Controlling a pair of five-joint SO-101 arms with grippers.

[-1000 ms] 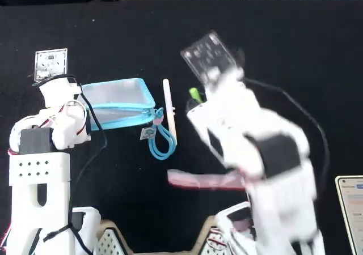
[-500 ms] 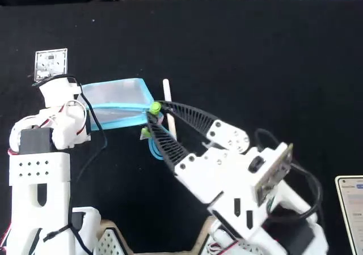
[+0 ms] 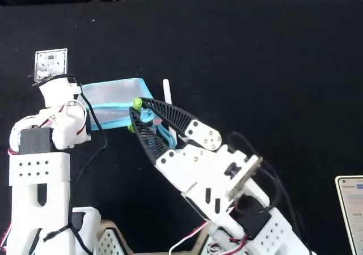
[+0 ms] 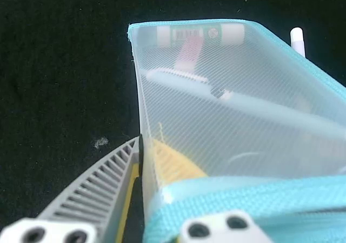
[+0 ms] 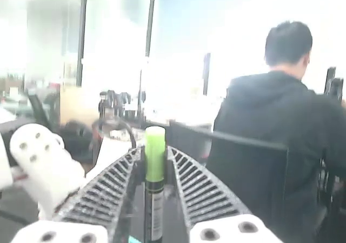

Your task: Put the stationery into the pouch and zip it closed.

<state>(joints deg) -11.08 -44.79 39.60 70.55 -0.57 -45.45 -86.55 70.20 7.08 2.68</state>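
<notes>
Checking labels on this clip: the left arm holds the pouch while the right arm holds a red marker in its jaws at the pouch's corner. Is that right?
Nearly. The marker is green, not red, as the right wrist view shows. The left arm does hold the pouch, and the right arm holds the marker in its jaws at the pouch's corner.

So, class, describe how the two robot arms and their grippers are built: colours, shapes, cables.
The left arm and right arm are blocky white plastic with round holes and trailing black cables. The right gripper has dark, ribbed, tapering fingers.
</notes>
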